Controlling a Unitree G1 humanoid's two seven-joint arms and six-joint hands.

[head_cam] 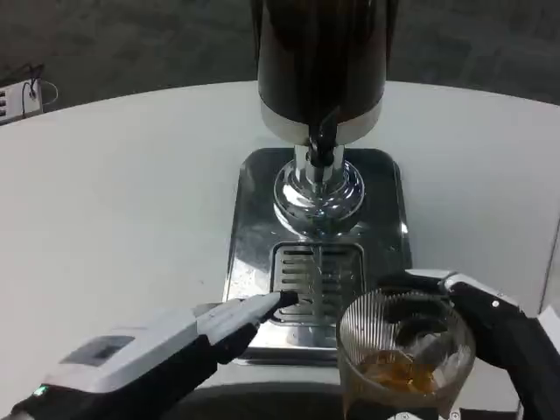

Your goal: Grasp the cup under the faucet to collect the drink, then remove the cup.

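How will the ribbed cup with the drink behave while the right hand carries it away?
The cup looks like clear ribbed glass or hard plastic, so probably stiff, and the ribs may help the right hand keep its hold. It holds amber liquid low down, so it is likely bottom-heavy and steady, yet the open top could spill if tilted.

You have a round white table (131, 201) filling most of the view, with dark grey carpeted floor (131, 44) beyond its far edge. Note the small white boxy device with a thin looped cable (19, 98) at the far left, just past the table rim.
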